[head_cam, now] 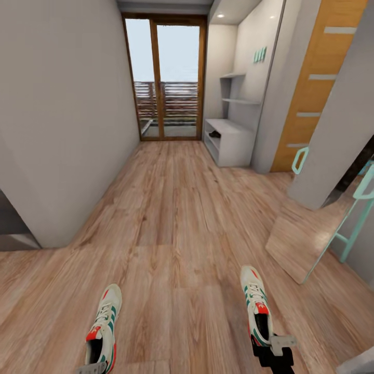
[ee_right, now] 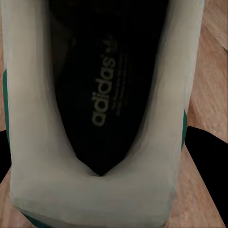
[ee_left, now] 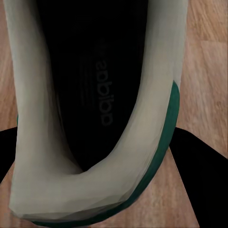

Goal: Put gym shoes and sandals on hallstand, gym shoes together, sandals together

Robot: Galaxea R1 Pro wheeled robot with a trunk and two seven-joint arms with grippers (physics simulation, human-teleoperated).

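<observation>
Two white gym shoes with green stripes and red-orange accents point down the corridor over the wood-plank floor (head_cam: 176,218). My left gripper (head_cam: 92,369) is shut on the heel of the left gym shoe (head_cam: 102,324). Its dark inside (ee_left: 95,85) sits between black fingers (ee_left: 204,166). My right gripper (head_cam: 271,348) is shut on the heel of the right gym shoe (head_cam: 255,304), whose printed insole (ee_right: 107,90) shows between the fingers (ee_right: 209,156). The white hallstand (head_cam: 231,143) stands far ahead on the right. A dark shape (head_cam: 214,134), probably a sandal, lies in its lower open cubby.
A glass balcony door (head_cam: 166,78) closes the corridor's far end. A grey wall corner (head_cam: 57,171) juts in on the left. On the right are an orange door (head_cam: 317,83), a leaning mirror (head_cam: 306,234) and a teal frame (head_cam: 358,208).
</observation>
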